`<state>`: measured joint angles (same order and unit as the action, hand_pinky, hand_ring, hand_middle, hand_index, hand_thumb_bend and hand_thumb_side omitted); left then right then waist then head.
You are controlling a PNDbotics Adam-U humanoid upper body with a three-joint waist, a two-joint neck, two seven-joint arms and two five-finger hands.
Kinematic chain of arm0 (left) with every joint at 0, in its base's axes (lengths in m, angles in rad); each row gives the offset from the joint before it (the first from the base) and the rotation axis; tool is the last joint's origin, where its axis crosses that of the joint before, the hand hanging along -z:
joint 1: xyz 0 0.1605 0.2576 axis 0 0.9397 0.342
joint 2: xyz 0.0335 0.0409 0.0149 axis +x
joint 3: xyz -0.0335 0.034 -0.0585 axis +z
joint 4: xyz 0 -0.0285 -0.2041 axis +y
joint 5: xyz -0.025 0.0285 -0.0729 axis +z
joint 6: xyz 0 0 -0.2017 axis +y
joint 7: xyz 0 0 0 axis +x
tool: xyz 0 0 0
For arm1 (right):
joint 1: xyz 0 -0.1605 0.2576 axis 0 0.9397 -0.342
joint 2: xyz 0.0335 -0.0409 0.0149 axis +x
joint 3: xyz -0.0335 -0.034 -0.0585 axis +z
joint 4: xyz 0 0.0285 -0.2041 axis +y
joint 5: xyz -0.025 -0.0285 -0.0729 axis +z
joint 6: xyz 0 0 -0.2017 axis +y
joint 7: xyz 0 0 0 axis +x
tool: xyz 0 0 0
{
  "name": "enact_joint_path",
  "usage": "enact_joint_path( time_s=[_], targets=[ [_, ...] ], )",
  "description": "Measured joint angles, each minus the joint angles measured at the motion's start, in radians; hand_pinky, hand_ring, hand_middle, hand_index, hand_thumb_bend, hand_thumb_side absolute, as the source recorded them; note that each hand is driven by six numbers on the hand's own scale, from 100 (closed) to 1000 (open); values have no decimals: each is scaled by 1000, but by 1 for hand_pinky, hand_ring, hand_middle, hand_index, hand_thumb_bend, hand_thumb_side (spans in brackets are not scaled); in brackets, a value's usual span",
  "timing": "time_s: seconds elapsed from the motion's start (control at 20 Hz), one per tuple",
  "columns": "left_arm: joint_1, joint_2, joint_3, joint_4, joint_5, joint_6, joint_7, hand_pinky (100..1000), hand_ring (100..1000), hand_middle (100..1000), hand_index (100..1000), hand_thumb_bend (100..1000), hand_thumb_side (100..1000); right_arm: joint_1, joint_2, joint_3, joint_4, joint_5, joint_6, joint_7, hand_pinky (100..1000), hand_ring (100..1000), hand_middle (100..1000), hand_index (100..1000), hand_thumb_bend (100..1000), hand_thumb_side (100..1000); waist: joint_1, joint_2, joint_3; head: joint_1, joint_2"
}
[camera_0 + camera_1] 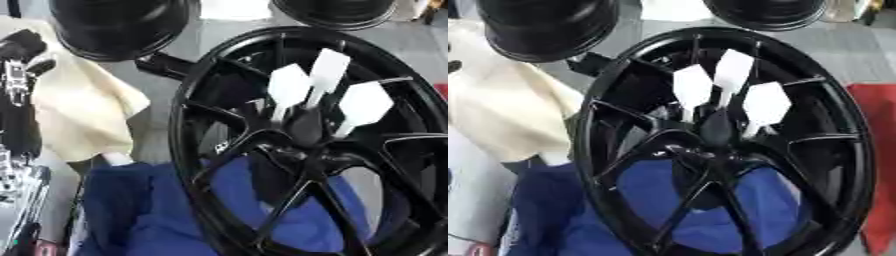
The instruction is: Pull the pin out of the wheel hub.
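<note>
A large black wheel hub lies tilted across the middle of both views, its spokes meeting at a dark centre. Three white pins with flat paddle-shaped heads stand close together just above that centre: one on the left, a taller one in the middle, and one on the right. Nothing touches the pins. My left hand shows as a black shape at the far left edge, over a cream cloth and well away from the hub. Its silver-jointed arm runs down that edge. My right hand is out of sight.
A blue cloth lies under the hub's near side. The cream cloth is spread at the left. Two more black wheels sit at the far edge. A red object borders the hub on the right.
</note>
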<state>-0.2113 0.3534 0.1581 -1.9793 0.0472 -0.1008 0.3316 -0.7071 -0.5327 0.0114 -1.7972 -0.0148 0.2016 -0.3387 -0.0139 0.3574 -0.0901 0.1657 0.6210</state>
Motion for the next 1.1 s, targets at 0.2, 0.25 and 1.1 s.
enact_joint_path(
  time_s=[0.2,0.25,1.1],
  targets=[
    [0,12,0,0,-3,0,0,770,813,735,791,100,722,0,0,-2,-1,2,-1,-1,689,754,756,837,100,666,0,0,0,-1,0],
    [0,22,0,0,-5,-1,0,771,813,736,792,100,717,0,0,-2,-1,2,-1,-1,689,753,755,837,100,666,1,0,0,-2,0],
    [-252,533,-163,-4,-112,114,-336,800,819,755,830,100,629,5,9,1,-5,11,-3,1,684,741,744,835,100,668,25,-24,-16,-15,20]
  ],
)
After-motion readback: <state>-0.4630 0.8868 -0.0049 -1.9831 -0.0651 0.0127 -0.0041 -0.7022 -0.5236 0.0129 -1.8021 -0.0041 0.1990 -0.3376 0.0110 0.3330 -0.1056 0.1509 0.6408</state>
